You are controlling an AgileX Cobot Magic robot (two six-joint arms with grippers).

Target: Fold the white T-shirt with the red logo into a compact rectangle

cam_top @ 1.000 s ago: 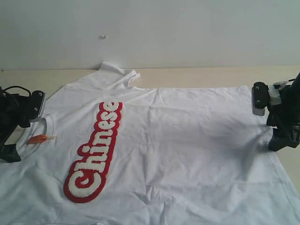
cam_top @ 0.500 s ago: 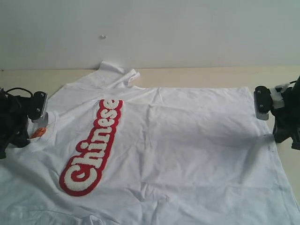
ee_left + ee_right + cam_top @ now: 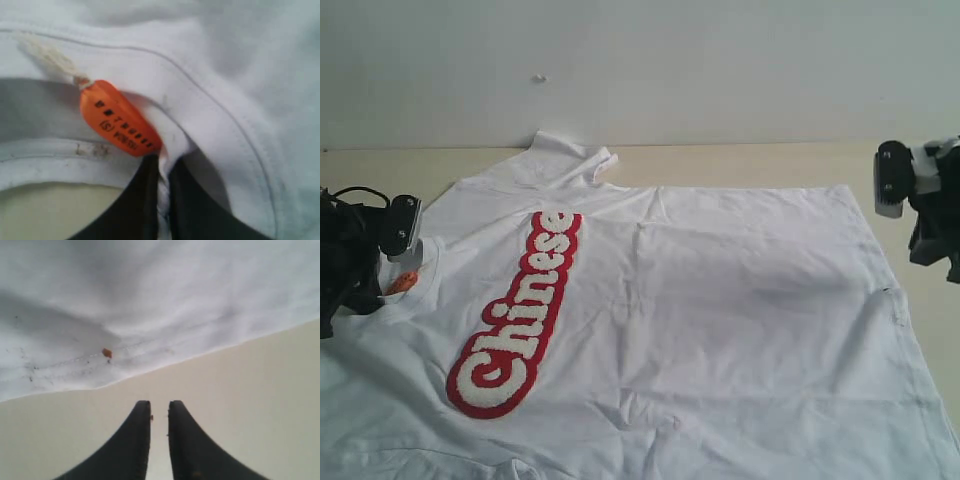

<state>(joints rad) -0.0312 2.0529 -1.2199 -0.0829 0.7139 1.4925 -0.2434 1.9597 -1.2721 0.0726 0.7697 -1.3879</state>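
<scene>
The white T-shirt [image 3: 720, 300] lies spread face up on the table, collar at the left and hem at the right. The red logo [image 3: 520, 320] runs along the chest. My left gripper [image 3: 378, 288] [image 3: 163, 161] is shut on a pinch of the ribbed collar [image 3: 210, 125], right beside the orange tag [image 3: 120, 120]. My right gripper [image 3: 928, 215] [image 3: 159, 407] hovers off the shirt past the hem [image 3: 150, 372], over bare table. Its jaws stand slightly apart with nothing between them.
The beige table [image 3: 740, 160] shows behind the shirt and along its right edge [image 3: 240, 405]. A white wall [image 3: 640, 60] rises at the back. One sleeve [image 3: 570, 155] lies bunched at the table's far edge.
The left gripper has shut on the collar. The right gripper has let go of the hem and drawn up and to the right; the hem now lies flat.
</scene>
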